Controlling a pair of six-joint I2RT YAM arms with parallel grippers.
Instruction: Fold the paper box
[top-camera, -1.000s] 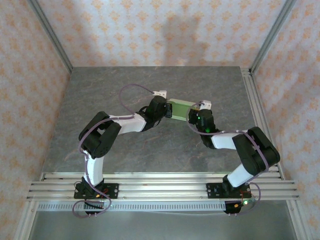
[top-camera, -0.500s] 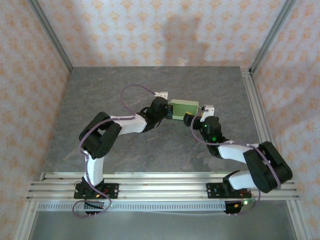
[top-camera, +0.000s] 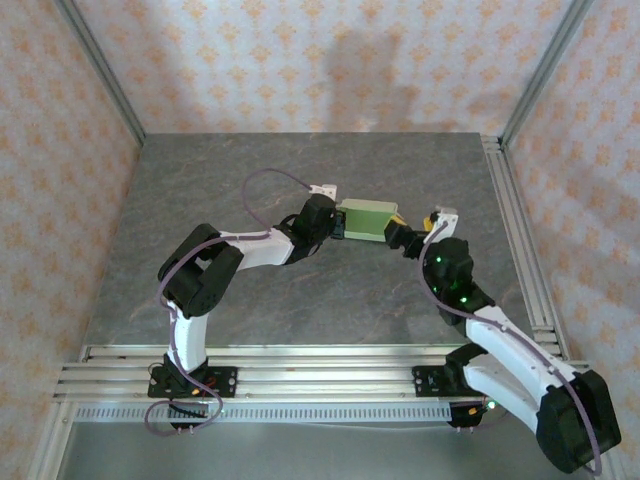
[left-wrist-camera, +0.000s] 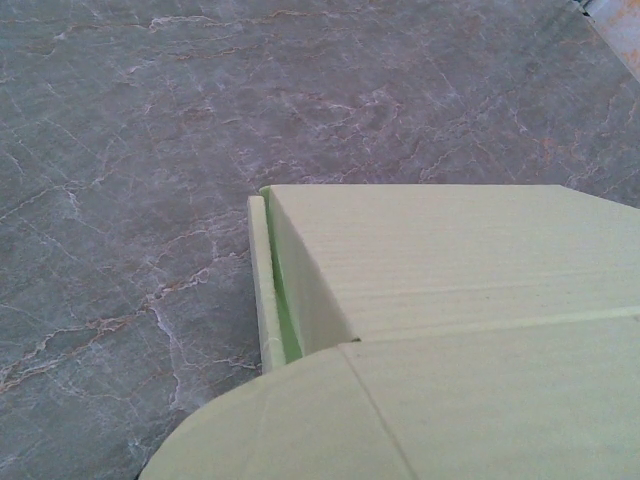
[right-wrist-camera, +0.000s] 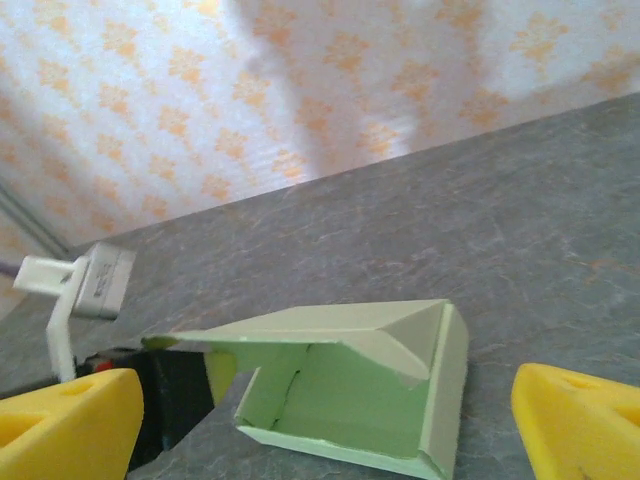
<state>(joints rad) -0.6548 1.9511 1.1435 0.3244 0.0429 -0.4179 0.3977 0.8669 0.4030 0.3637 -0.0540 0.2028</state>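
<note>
Gripping the paper box (top-camera: 366, 220) with only the left jaws, right jaws gaping open, risks its untucked end flap (right-wrist-camera: 398, 345) springing apart.

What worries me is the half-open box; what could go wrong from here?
1. The left jaws pinch the paper box at one end alone; a push from the open right jaws could twist it loose.
2. The flap at its open end hangs inward; closing there may crush it.
</note>
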